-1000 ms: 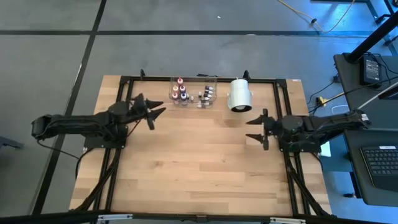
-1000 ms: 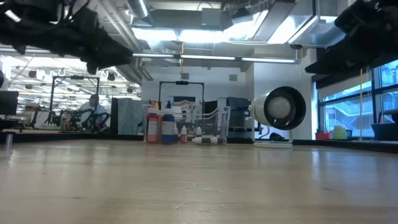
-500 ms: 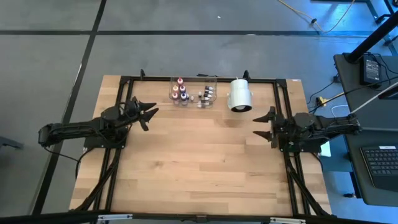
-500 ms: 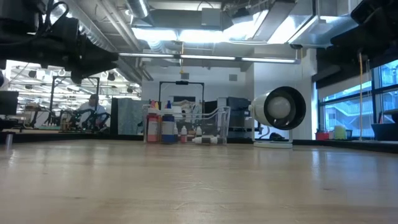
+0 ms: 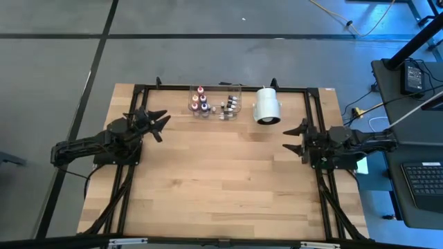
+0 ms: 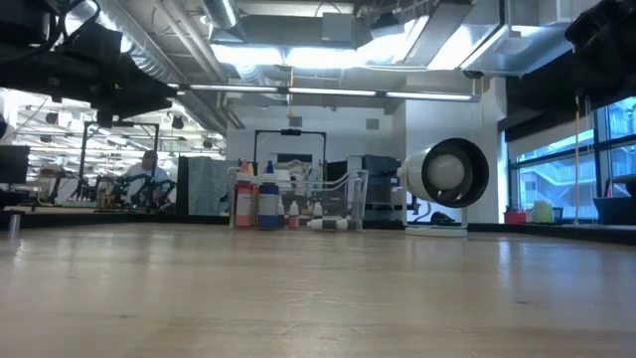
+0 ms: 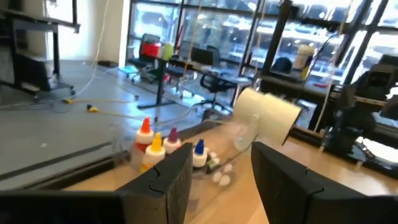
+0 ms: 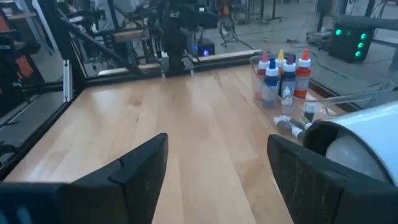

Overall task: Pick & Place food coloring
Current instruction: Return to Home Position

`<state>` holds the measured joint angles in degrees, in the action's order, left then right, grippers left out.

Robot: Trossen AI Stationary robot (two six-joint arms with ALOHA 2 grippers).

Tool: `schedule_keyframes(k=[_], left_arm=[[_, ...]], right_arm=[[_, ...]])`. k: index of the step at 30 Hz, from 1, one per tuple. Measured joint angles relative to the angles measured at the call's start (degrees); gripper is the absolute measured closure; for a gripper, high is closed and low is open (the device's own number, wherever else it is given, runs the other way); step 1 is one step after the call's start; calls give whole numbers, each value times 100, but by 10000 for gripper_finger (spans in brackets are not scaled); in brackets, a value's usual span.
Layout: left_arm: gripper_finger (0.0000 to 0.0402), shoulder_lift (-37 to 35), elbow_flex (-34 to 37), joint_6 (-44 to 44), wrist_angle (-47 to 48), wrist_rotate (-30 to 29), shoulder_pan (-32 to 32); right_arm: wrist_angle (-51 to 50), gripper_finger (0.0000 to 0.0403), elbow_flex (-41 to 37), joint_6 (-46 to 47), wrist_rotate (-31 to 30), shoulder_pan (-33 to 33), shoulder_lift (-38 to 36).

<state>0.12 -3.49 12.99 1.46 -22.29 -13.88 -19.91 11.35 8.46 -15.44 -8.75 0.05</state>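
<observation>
Now your food coloring bottles (image 5: pixel 201 102) stand inside the clear bin (image 5: pixel 239 93) at the far edge of the table (image 5: pixel 221 187), just beside the white cylinder (image 5: pixel 267 106). The left gripper (image 5: pixel 161 126) and right gripper (image 5: pixel 291 138) hover at the sides, fingers apart, holding nothing. Beyond the pale wood, a person (image 6: pixel 149 171) sits far back in the brightly lit workshop.

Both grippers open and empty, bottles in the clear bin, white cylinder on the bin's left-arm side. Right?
No: the high view shows the big white cylinder on the right arm's side of the clear plastic bin. The food coloring bottles are inside; left gripper and right gripper are open, empty.
</observation>
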Motion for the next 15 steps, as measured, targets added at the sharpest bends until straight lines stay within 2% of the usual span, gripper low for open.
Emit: schedule_keyframes(k=[7,15], left_arm=[[237,-11,4,29,270,-107,-1],[242,42,4,29,411,-35,-1]], right_arm=[[1021,128,-705,-154,-101,0,28],[1028,128,-712,-128,-102,0,23]])
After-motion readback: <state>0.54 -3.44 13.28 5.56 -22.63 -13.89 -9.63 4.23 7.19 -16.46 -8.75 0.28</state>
